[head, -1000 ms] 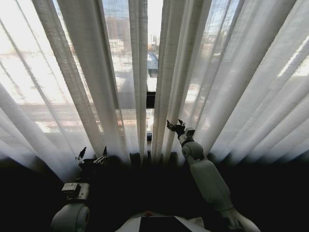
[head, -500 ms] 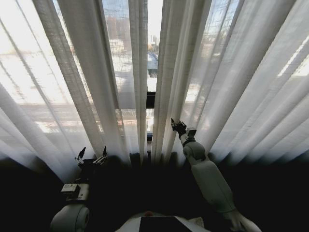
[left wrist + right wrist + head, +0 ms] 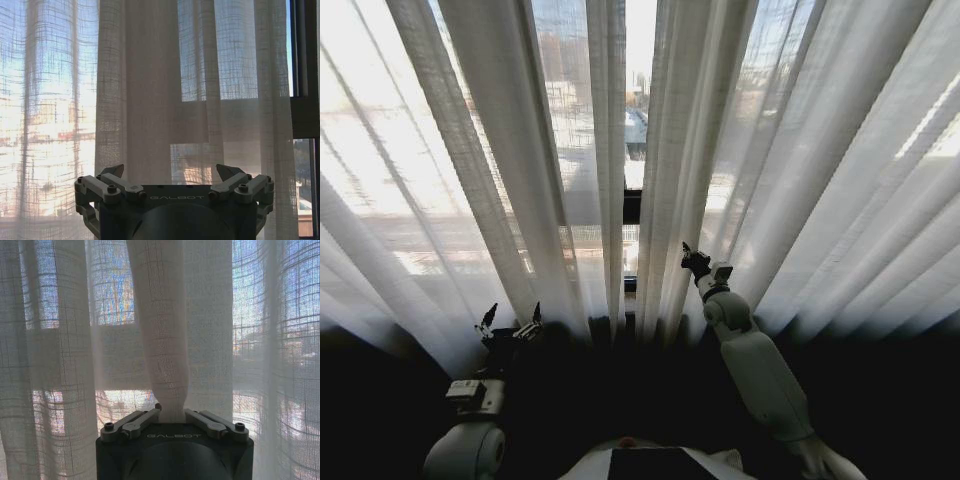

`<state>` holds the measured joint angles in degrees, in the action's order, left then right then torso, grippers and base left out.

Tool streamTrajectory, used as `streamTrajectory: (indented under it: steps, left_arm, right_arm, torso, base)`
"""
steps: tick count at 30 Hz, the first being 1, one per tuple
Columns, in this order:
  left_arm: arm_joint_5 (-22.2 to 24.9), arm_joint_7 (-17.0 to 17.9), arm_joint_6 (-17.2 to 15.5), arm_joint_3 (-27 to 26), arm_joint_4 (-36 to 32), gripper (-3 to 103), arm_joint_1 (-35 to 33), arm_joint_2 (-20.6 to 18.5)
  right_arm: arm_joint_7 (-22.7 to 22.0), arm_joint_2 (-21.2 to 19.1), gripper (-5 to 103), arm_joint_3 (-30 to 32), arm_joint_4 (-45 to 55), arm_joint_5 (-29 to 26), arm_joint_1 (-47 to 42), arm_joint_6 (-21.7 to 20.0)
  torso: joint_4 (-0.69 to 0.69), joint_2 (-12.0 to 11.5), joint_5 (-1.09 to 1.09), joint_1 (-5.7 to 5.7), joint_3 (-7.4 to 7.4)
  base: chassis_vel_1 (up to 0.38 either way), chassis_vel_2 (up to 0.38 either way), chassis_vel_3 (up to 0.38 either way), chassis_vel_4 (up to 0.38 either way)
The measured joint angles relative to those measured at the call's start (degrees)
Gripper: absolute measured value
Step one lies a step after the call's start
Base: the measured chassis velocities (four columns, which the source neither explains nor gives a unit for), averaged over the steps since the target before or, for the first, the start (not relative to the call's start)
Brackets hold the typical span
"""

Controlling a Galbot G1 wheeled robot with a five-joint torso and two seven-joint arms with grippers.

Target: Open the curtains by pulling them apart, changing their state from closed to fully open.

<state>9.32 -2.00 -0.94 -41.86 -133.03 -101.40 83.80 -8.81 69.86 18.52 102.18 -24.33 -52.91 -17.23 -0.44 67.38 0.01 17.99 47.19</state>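
1. The curtains (image 3: 580,150) hang in two sheer white pleated panels across the whole window, the left panel (image 3: 500,160) and the right panel (image 3: 800,170) meeting near the middle with only a narrow slit between them
2. Through that slit I can see a strip of dark window frame (image 3: 632,207) and buildings outside
3. The right gripper (image 3: 692,261) is raised to the inner edge of the right panel, just beside the slit, its arm stretched up from the robot's body
4. In the right wrist view the right gripper (image 3: 172,412) has its fingers drawn in on a gathered fold of sheer fabric (image 3: 162,340), which narrows to a bunch where it runs down between the fingertips
5. The left gripper (image 3: 510,322) sits low near the foot of the left panel, well apart from the right one
6. In the left wrist view the left gripper (image 3: 170,175) has its fingers spread wide, with nothing between them and the curtain hanging beyond
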Motion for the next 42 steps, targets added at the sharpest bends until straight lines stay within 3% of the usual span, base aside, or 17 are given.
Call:
streamTrajectory:
  steps: [19, 42]
  left_arm:
    - [-0.39, -0.01, -0.03, 0.0, -0.36, 100, -0.14, 0.12]
    - [-0.42, -0.07, 0.5, 0.19, -0.09, 100, -0.11, 0.1]
  right_arm:
    - [0.56, -0.46, 0, 0.63, 0.83, 0.01, -0.81, -0.08]
    - [0.72, -1.15, 0, 3.44, 2.04, 0.03, -2.43, -0.03]
  torso:
    - [0.01, 0.0, 0.0, 0.0, 0.0]
    - [0.01, 0.01, 0.0, -0.01, 0.0]
  base:
    - [-0.099, -0.101, 0.109, 0.108]
    - [-0.336, -0.338, 0.332, 0.337]
